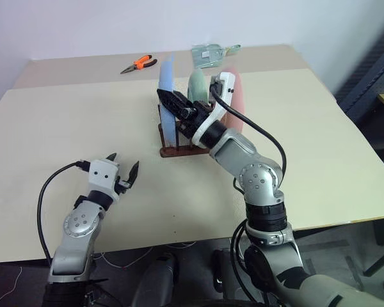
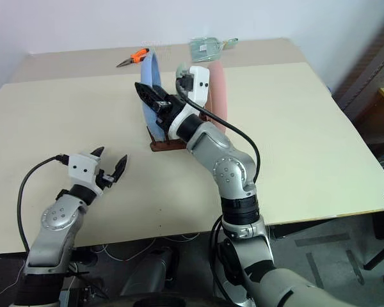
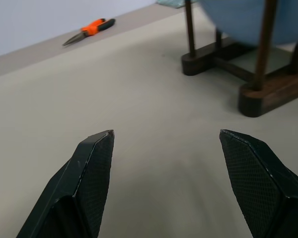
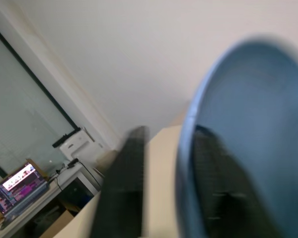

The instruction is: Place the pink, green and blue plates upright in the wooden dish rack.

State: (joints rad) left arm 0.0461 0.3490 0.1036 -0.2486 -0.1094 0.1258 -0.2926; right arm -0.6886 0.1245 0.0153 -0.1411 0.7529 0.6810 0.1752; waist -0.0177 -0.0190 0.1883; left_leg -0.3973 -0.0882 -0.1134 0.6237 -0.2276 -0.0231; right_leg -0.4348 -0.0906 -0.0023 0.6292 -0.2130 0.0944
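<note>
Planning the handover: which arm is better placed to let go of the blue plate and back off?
Right. The right gripper is at the blue plate, a finger either side of its rim, in the rack. The left gripper hovers open, apart.

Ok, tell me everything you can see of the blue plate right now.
The blue plate is a pale blue round plate with a slightly darker rim, matte and plastic-looking. It stands upright on edge in the wooden dish rack, in the slot on the robot's left, with the green plate and pink plate beside it. The right hand straddles its rim, one finger on each side.
</note>
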